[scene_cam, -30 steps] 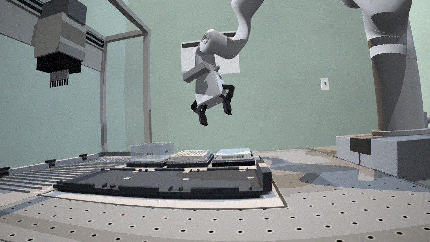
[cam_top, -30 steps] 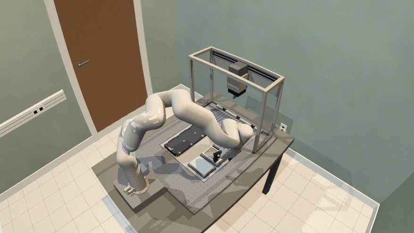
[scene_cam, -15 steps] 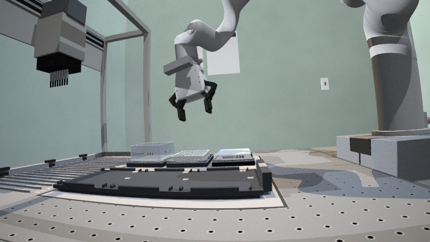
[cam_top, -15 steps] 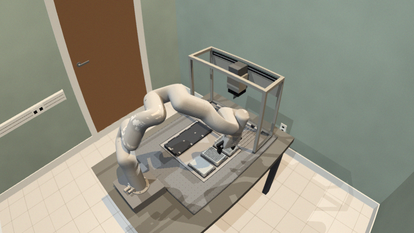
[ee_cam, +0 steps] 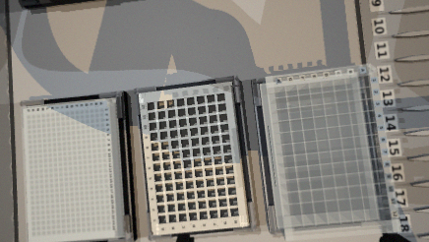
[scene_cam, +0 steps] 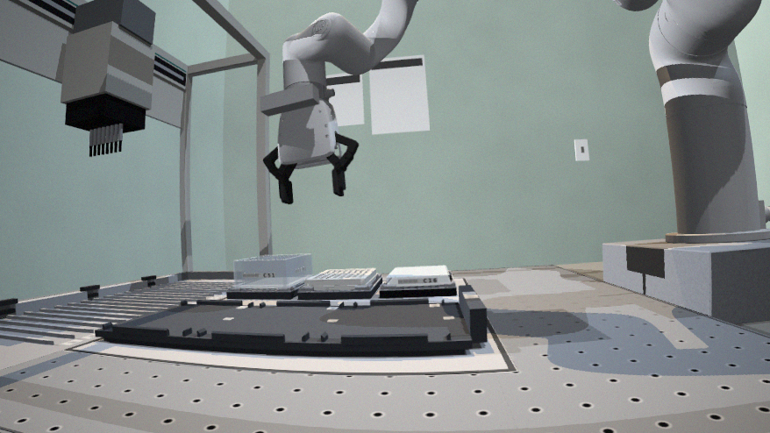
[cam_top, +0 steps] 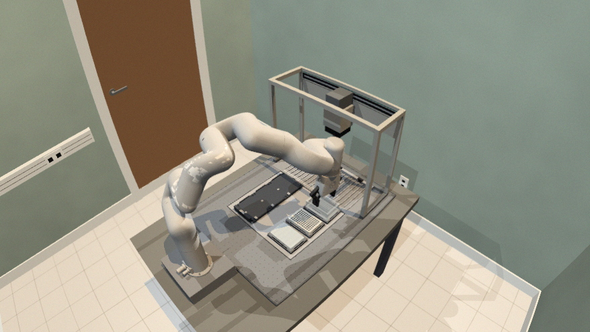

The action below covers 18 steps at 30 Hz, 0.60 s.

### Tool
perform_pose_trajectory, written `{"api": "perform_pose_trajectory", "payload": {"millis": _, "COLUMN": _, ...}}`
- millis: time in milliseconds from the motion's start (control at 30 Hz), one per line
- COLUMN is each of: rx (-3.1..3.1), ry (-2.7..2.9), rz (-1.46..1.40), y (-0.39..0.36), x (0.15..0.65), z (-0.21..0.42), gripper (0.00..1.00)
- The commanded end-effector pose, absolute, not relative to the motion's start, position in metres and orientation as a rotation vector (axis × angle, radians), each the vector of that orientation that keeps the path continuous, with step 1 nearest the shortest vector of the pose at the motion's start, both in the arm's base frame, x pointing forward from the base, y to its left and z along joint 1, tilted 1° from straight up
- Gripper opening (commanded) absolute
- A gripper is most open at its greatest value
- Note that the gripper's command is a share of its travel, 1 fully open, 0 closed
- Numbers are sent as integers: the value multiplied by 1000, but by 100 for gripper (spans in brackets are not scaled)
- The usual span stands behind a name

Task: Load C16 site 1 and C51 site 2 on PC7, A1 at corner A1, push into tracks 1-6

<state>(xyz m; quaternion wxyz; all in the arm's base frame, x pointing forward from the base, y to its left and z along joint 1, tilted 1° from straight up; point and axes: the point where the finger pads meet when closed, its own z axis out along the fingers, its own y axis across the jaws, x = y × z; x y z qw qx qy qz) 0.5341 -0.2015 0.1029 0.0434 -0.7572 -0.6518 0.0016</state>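
My gripper [scene_cam: 312, 194] is open and empty, hanging high above the row of nests, roughly over the far two. In the wrist view the white 384-well plate C16 [ee_cam: 71, 169] sits in its nest at the left, the 96-well plate C15 [ee_cam: 194, 159] in the middle, and the clear deep-well block C51 [ee_cam: 325, 150] at the right. All three also show in the exterior view: C16 [scene_cam: 418, 275], C15 [scene_cam: 344, 278], C51 [scene_cam: 273, 267]. The dark carrier PC7 [cam_top: 268, 195] [scene_cam: 474, 317] lies on the apron with its sites empty and its handle toward the arm's base.
The loading rails [scene_cam: 81, 309] run under the instrument frame [cam_top: 336, 123], whose posts stand close to C51. The pipetting head [scene_cam: 104, 69] hangs above the rails. Track numbers [ee_cam: 391, 120] line the apron edge beside C51. The arm's base block [scene_cam: 695, 274] stands at the right.
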Motion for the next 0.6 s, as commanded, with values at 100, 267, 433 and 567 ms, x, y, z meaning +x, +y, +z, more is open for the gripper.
{"api": "perform_pose_trajectory", "payload": {"millis": 100, "rx": -2300, "ry": -2090, "rz": 5, "y": -184, "x": 561, "z": 113, "gripper": 100}}
{"api": "perform_pose_trajectory", "payload": {"millis": 267, "rx": -2277, "ry": -2184, "rz": 5, "y": -175, "x": 572, "z": 117, "gripper": 100}}
{"api": "perform_pose_trajectory", "payload": {"millis": 433, "rx": -2277, "ry": -2184, "rz": 5, "y": -160, "x": 590, "z": 124, "gripper": 100}}
{"api": "perform_pose_trajectory", "payload": {"millis": 567, "rx": -2277, "ry": -2184, "rz": 5, "y": -160, "x": 590, "z": 124, "gripper": 100}}
